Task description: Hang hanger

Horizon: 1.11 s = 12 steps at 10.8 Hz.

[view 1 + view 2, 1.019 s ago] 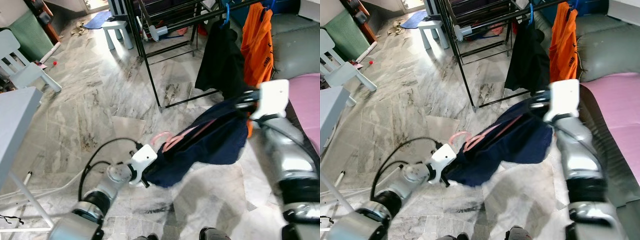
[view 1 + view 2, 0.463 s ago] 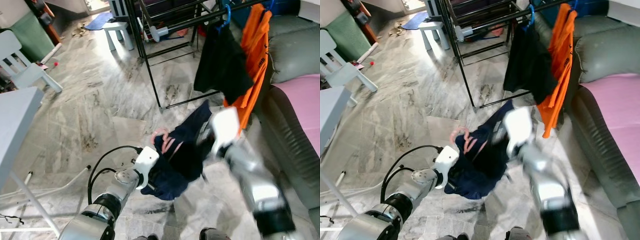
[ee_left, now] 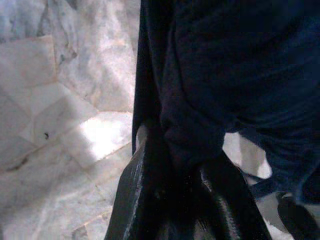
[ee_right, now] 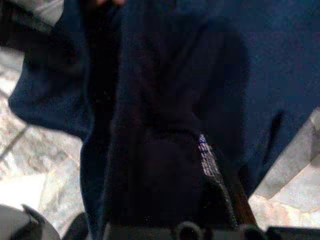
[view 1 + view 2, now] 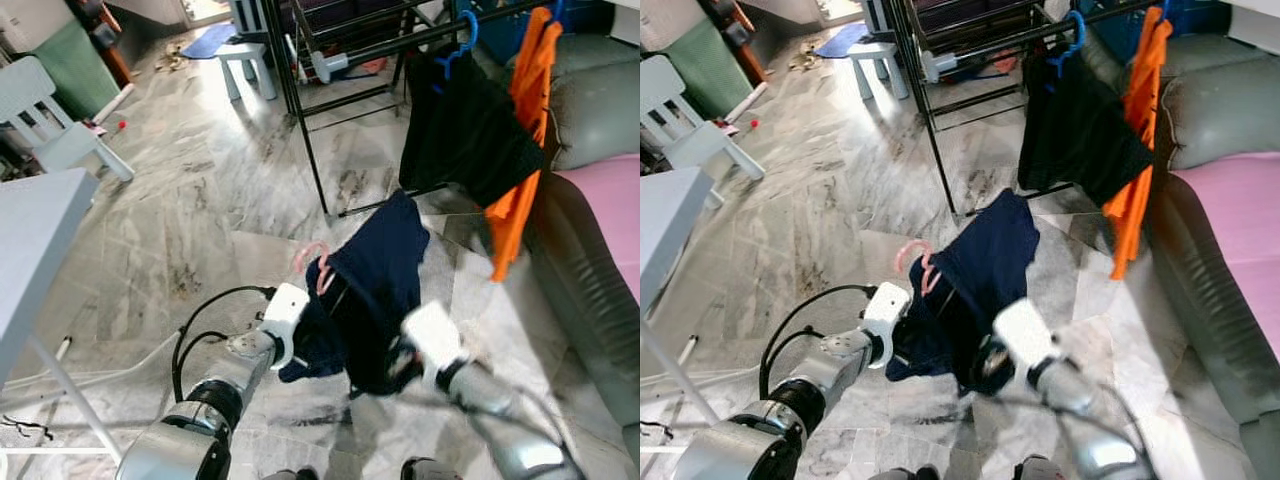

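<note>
Left tool [image 3: 182,165]: two black fingers clamped together on a fold of the navy garment [image 5: 375,285], well above the marble floor [image 5: 180,210]. Its silver arm reaches forward from the lower left, a black cable looping beside it.

Right tool [image 4: 165,165]: pressed into the same navy garment from the other side, blurred in the head views; fabric covers its fingers, so whether they are apart or together cannot be told.

Navy garment: bunched and hanging between the two tools, its upper part raised toward the rack, its lower edge well clear of the floor.

Pink hanger [image 5: 313,262]: hook protrudes from the garment's upper left edge, just above the left tool.

Black clothes rack [image 5: 300,100]: stands on the floor beyond the garment, well apart from both tools.

Black garment [image 5: 462,130]: hangs from a blue hanger [image 5: 462,40] on the rack.

Orange garment [image 5: 525,120]: hangs just beside the black one, on its right.

Grey sofa [image 5: 595,110]: at right, with pink fabric [image 5: 610,210] on it.

Pale desk [image 5: 35,260]: at left edge.

White chair [image 5: 55,120]: upper left.
</note>
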Motion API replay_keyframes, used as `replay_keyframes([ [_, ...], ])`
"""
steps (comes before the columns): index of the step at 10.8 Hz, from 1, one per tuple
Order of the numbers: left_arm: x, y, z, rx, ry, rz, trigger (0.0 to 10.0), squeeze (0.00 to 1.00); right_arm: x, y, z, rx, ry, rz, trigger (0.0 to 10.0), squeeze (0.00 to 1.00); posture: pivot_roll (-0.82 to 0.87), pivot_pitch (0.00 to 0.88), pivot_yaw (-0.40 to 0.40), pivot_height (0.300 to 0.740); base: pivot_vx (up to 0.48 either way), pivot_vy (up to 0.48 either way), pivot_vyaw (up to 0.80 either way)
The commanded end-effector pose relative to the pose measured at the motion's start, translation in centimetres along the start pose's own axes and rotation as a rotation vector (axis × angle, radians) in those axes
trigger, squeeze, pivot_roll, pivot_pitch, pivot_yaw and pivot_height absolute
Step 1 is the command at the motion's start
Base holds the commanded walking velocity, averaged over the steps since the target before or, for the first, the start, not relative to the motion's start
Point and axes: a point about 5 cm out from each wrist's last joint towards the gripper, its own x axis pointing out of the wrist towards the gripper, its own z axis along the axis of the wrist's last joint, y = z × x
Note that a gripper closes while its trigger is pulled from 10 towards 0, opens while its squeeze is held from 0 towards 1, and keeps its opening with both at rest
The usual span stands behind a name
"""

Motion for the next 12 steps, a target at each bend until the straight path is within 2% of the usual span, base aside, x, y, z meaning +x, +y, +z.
replay_keyframes([
  [1,-0.3,1.5,1.0,-0.056,-0.038,0.054,0.0,0.00,0.0,1.4,-2.0,-0.007,0.073,0.040,10.0,0.23,-0.18,0.079,0.168,0.740,0.000,0.000,0.00],
  [2,-0.2,1.4,1.4,-0.070,-0.049,0.054,0.0,0.00,-0.3,2.2,-3.4,-0.017,0.120,0.080,10.0,1.00,-0.18,0.076,0.166,0.740,0.000,0.000,0.00],
  [4,-0.2,1.4,1.8,-0.069,-0.059,0.055,0.0,0.00,-0.9,2.2,-4.8,-0.146,0.158,0.100,10.0,1.00,-0.18,0.077,0.165,0.740,0.000,0.000,0.00],
  [5,-0.3,1.6,1.7,-0.072,-0.058,0.070,0.0,0.00,-1.1,1.4,-5.2,-0.208,0.162,0.053,10.0,1.00,-0.18,0.079,0.166,0.740,0.000,0.000,0.00],
  [6,-0.3,1.7,1.5,-0.073,-0.056,0.080,0.0,0.00,-1.1,-0.2,-4.6,-0.267,0.109,-0.096,10.0,1.00,-0.18,0.080,0.165,0.740,0.000,0.000,0.00],
  [7,-0.3,1.6,1.5,-0.068,-0.054,0.076,0.0,0.00,-0.8,-1.3,-3.6,-0.260,0.044,-0.212,10.0,1.00,-0.18,0.080,0.165,0.740,0.000,0.000,0.00],
  [8,-0.3,1.5,1.4,-0.052,-0.052,0.078,0.0,0.00,-0.9,-1.2,-3.3,-0.244,0.018,-0.216,10.0,1.00,-0.18,0.080,0.164,0.740,0.000,0.000,0.00],
  [9,-0.3,1.6,1.3,-0.020,-0.046,0.078,0.0,0.00,-1.0,-0.8,-3.4,-0.211,0.005,-0.177,10.0,1.00,-0.19,0.082,0.165,0.740,0.000,0.000,0.00],
  [10,-0.5,2.0,1.1,0.032,-0.039,0.075,0.0,0.00,-1.1,-0.3,-3.4,-0.230,0.000,-0.090,10.0,1.00,-0.19,0.082,0.165,0.740,0.000,0.000,0.00],
  [11,-0.7,2.3,1.3,0.117,-0.033,0.055,0.0,0.00,-1.7,0.1,-3.5,-0.258,-0.011,0.038,10.0,1.00,-0.19,0.086,0.167,0.740,0.000,0.000,0.00],
  [12,-1.0,2.7,1.3,0.230,-0.021,0.020,0.0,0.00,-2.7,-0.3,-3.6,-0.349,-0.008,0.134,10.0,1.00,-0.19,0.090,0.170,0.740,0.000,0.000,0.00],
])
